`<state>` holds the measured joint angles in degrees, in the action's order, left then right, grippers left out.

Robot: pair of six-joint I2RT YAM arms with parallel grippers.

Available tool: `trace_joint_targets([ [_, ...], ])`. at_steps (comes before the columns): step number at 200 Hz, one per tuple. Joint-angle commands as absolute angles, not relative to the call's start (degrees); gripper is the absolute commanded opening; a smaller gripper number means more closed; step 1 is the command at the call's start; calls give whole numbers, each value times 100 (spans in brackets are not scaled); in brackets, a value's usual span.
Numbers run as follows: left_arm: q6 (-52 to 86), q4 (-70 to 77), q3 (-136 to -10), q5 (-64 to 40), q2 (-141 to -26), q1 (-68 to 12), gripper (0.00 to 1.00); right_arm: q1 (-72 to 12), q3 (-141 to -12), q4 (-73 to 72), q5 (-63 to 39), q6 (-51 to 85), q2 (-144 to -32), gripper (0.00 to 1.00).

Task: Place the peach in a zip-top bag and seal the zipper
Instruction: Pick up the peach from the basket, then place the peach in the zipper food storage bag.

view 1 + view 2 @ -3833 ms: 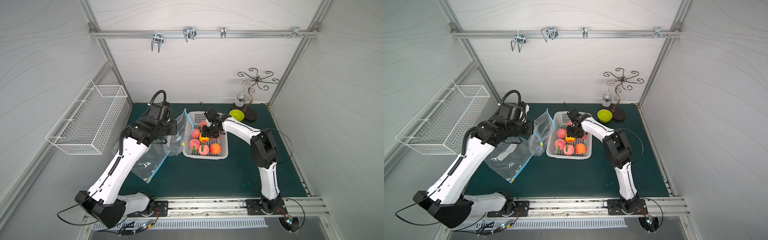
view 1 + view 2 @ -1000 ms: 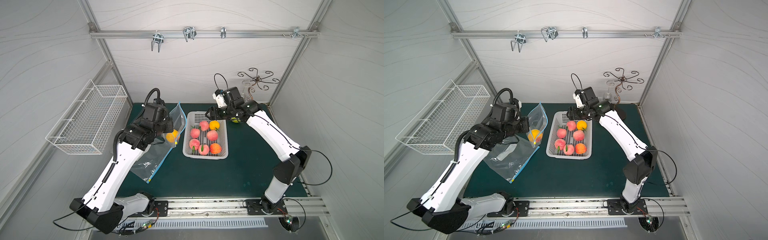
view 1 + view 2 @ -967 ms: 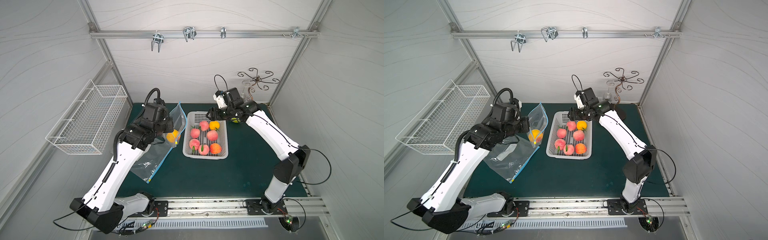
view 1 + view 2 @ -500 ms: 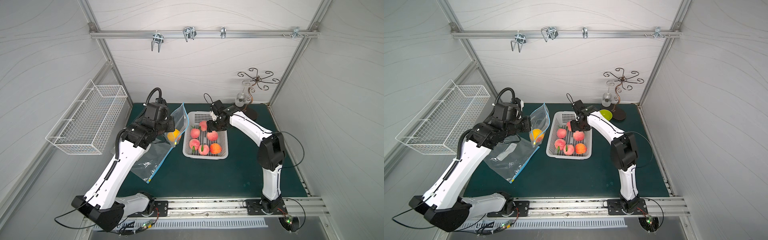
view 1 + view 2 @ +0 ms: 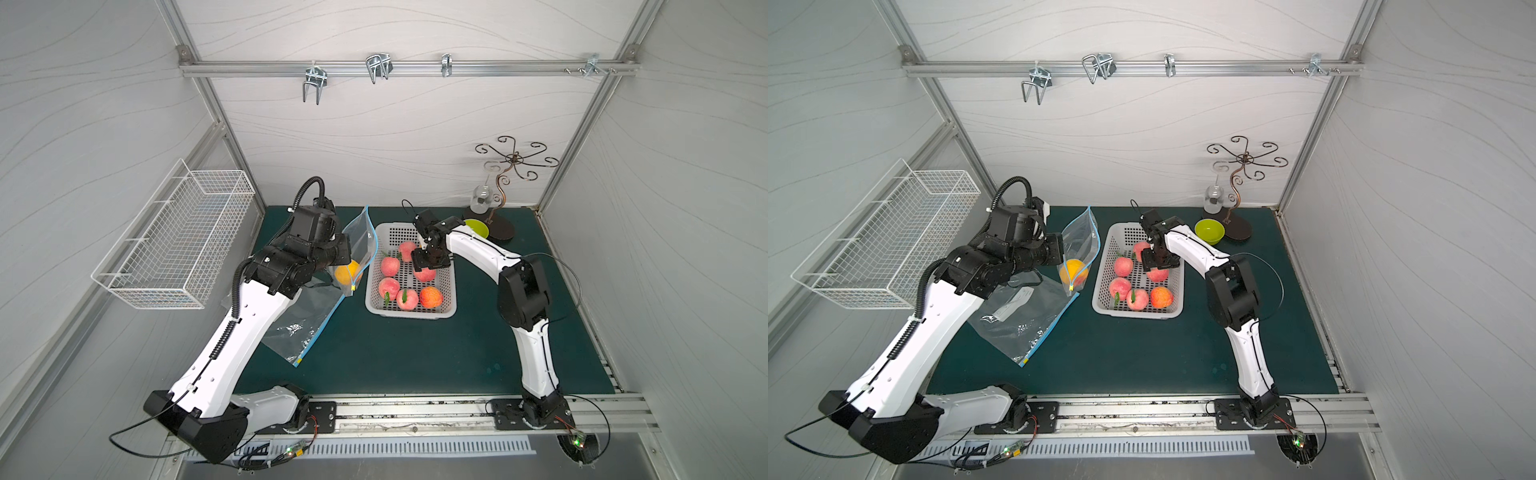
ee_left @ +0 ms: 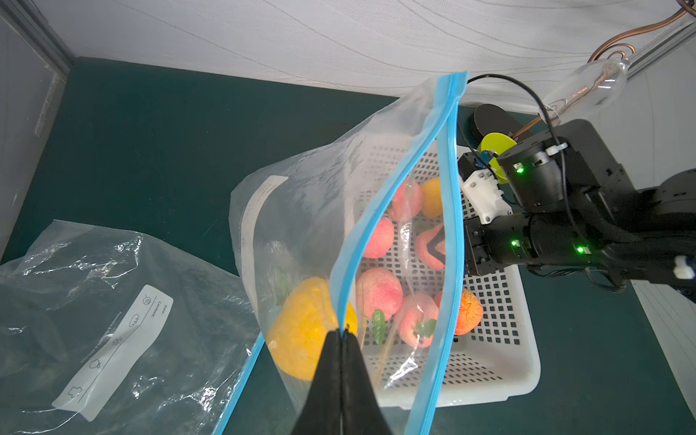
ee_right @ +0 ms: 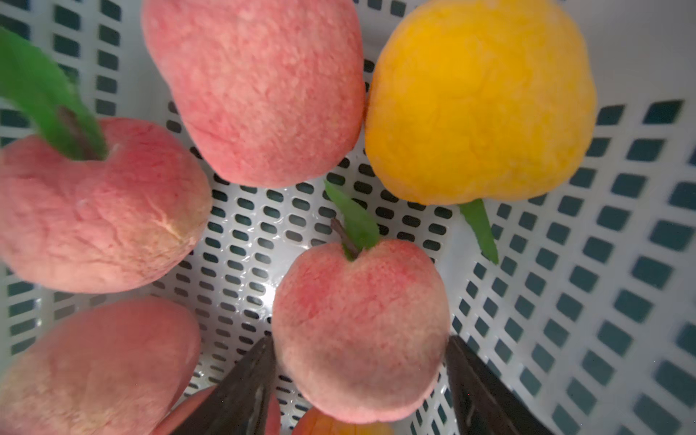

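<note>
Over toward the back edge of the tabletop (image 5: 415,357), we're watching the right gripper (image 7: 359,341) down inside the white basket (image 5: 409,314), jaws spread wide on either side of a pink peach (image 7: 357,301) that sits on the basket floor. Nothing clamped yet; whether the pads touch the skin we can't tell. Just off the basket's left side, the left gripper (image 6: 341,335) is pinched tight on the blue zipper rim of the zip-top bag (image 5: 357,235), holding it upright with a yellow peach (image 5: 347,272) already sagging in its bottom. A spare bag (image 5: 305,324) lies flat nearer the left edge.

Neighbours crowd that pink peach, so a closing finger could shove one aside or catch a leaf. The fruit is round, and a low bite may squirt it out. And look at that bag mouth in the left wrist view: a narrow slit, held at one point only. We judge an incoming peach could snag the lip, fold it shut or tug the film out of the pinch.
</note>
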<state>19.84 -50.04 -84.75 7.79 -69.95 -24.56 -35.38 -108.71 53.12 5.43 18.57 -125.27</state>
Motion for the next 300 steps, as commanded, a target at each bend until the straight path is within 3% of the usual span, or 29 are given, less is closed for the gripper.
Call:
trace_joint_targets([
  [1,2029,-4790,-8473,703,-7014,-2470,0,-3519,-11003,5470,679,1936,-12819,72],
  [35,2062,-4801,-8427,694,-7000,-2470,0,-3500,-10982,5403,503,1995,-12690,63],
  [74,2066,-4811,-8413,695,-6989,-2470,0,-3397,-10656,4992,-286,2131,-11670,61],
  [135,2094,-4775,-8394,651,-6985,-2470,0,-2973,-9943,3599,-2732,2616,-10143,58],
  [189,2127,-4754,-8391,571,-7006,-2470,0,-3080,-9938,2230,-4468,3402,-9712,57],
  [243,2153,-4735,-8424,467,-7037,-2470,0,-3696,-10353,1811,-4843,3541,-9829,58],
  [300,2167,-4751,-8495,431,-7036,-2470,0,-4115,-10996,2689,-4028,3142,-10401,57],
])
